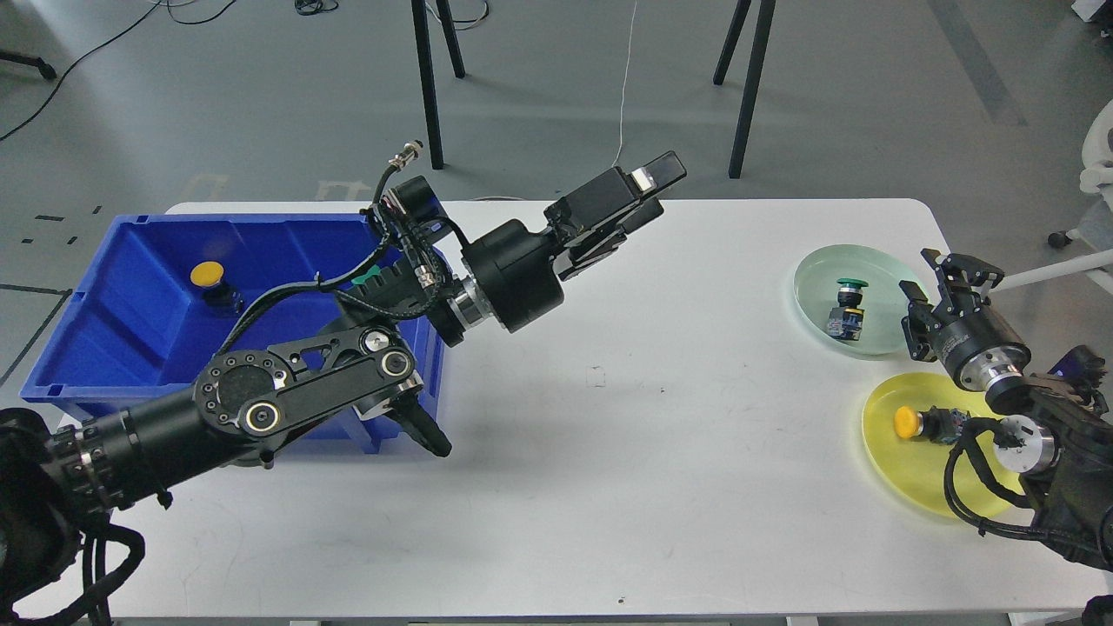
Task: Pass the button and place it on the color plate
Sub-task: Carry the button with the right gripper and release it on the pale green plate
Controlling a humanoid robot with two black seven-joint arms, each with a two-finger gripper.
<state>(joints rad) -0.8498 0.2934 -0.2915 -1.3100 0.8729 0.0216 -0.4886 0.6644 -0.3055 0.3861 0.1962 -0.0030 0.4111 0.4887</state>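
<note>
A green-capped button (848, 304) lies inside the pale green plate (816, 278) at the table's right. My right gripper (952, 271) is open and empty, just right of that plate. A yellow-capped button (922, 423) lies on the yellow plate (904, 474) in front of it. Another yellow-capped button (211, 283) sits in the blue bin (122, 348) at the left. My left gripper (656, 187) hangs open and empty over the table's far middle.
The white table (609, 452) spans the view. My left arm's elbow (304, 391) lies over the bin's front right corner. Black stand legs (430, 78) stand on the floor behind the table.
</note>
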